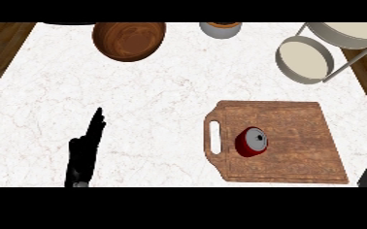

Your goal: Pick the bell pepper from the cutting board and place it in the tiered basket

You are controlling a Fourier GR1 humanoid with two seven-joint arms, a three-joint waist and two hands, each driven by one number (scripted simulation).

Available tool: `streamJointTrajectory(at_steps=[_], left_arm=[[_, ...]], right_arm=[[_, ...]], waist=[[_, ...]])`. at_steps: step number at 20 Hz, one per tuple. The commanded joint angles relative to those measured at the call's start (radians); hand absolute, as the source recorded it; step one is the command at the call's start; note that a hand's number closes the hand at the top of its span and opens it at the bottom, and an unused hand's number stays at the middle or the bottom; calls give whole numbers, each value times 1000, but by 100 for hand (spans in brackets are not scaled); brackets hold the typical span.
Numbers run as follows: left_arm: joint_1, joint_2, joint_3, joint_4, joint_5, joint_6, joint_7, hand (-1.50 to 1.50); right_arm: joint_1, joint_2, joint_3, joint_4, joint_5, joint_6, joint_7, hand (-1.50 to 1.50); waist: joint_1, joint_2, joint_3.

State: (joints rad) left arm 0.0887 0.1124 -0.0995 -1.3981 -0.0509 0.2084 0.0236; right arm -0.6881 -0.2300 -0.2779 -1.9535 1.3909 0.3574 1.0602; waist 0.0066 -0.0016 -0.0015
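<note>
The left hand (84,150) is seen at the lower left of the head view, above the white marbled counter (143,92). Its fingers are held straight and close together, pointing away from the robot, and nothing is held in them. The thumb cannot be made out separately from the palm.

At the lower right corner, a small dark shape is cut by the view's edge; it cannot be told what it is, so the right hand is not described.

Well to the right of the left hand, the wooden cutting board (287,145) is laid flat on the counter, with its slotted handle (213,137) turned toward the hand. The red bell pepper (250,142) is found on the board, on the part nearest the handle, lying tilted so that its pale stem end faces up and to the right. It is well apart from the hand and is touched by nothing but the board.

Far beyond the fingertips and to the right, the tiered basket (307,60) is seen at the counter's upper right, past the far edge of the board; 2 round pale trays are shown, joined by a slanted grey rod (345,64).

Straight ahead of the hand, slightly right, a brown wooden bowl (129,40) stands near the counter's far edge. Further right of it, a grey cup (220,29) is partly cut by the view's top.
</note>
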Motion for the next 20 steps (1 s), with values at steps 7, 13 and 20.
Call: streamJointTrajectory(at_steps=[7,13,20], left_arm=[[-8,-12,12,33,9,-16,-21,0],[-22,-4,19,8,-2,-12,-2,0],[-8,-26,-11,-49,-21,0,50,0]], right_arm=[[-181,-98,-174,360,-11,-35,-1,150],[-259,-173,-238,644,-82,-187,-119,150],[-315,-247,-256,988,-106,-367,-221,150]], waist=[[4,4,1],[7,5,2],[17,7,2]])
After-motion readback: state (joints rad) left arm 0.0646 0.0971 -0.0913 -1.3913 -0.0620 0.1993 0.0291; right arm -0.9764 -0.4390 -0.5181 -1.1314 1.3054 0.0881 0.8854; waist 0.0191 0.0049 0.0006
